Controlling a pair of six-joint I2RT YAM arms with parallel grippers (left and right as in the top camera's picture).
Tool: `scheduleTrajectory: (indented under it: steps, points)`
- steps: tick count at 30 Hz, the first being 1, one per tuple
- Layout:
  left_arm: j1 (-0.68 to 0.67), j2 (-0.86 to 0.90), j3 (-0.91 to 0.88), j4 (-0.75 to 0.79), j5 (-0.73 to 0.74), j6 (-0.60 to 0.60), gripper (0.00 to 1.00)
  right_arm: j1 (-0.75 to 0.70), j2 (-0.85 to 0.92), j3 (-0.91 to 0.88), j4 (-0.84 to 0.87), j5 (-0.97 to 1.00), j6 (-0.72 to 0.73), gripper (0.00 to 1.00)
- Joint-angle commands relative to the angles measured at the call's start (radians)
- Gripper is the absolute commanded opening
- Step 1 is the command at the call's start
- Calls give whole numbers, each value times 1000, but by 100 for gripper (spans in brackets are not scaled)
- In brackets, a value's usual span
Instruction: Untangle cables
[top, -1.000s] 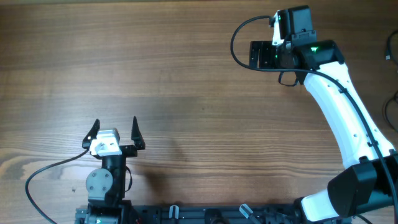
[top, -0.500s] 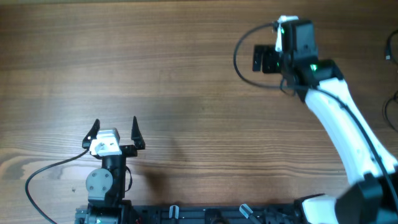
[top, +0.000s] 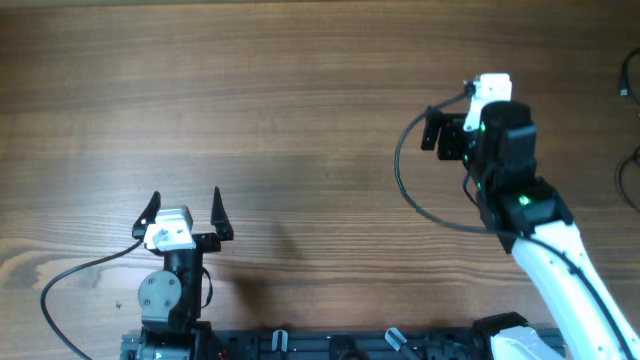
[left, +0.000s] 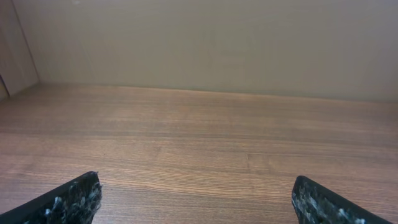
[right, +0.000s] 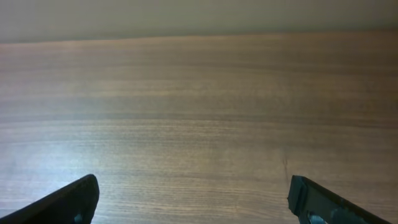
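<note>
At the near left of the tabletop (top: 300, 100), the left end effector (top: 186, 195) is held well above bare wood. Its fingers are spread fully apart and nothing is between them. It is pointed toward the far edge, probably as a parked, ready pose, since no wire is within its reach. In the left wrist view only empty wood grain and the wall beyond are framed between the two fingertips.

Across the middle of the tabletop, nothing of the task is seen.

Right of centre, the right end effector (top: 428, 130) is turned to face the far edge, its fingers also wide apart and empty. In the right wrist view only plain wood is shown ahead of it. The thick loop beside it is the arm's own cord (top: 399, 175), not part of the task.

At the far right edge of the overhead view, thin black strands are cropped by the frame. These are judged to be the cables (top: 621, 80), well apart from both arms and off to the right end effector's right. No untangling is judged to be under way yet, and the right arm would have to be turned toward them first.
</note>
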Motion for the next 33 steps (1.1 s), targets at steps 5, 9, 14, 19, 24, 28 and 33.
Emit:
scheduleTrajectory:
  steps: [5,9,14,19,24,28,33]
  points:
    - [8,-8,-7,3,-13,22,100,-19,-254,-242,137,-24,19,100]
    - [8,-8,-7,3,-13,22,100,-61,-375,-368,201,-31,63,100]
    - [8,-8,-7,3,-13,22,100,-124,-558,-542,278,-124,68,100]
    - [8,-8,-7,3,-13,22,100,-132,-665,-621,276,-129,66,100]
    - [8,-8,-7,3,-13,22,100,-132,-757,-676,273,-130,66,100]
    - [8,-8,-7,3,-13,22,100,-132,-832,-713,257,-130,64,100]
    - [8,-8,-7,3,-13,22,100,-132,-919,-756,251,-132,65,100]
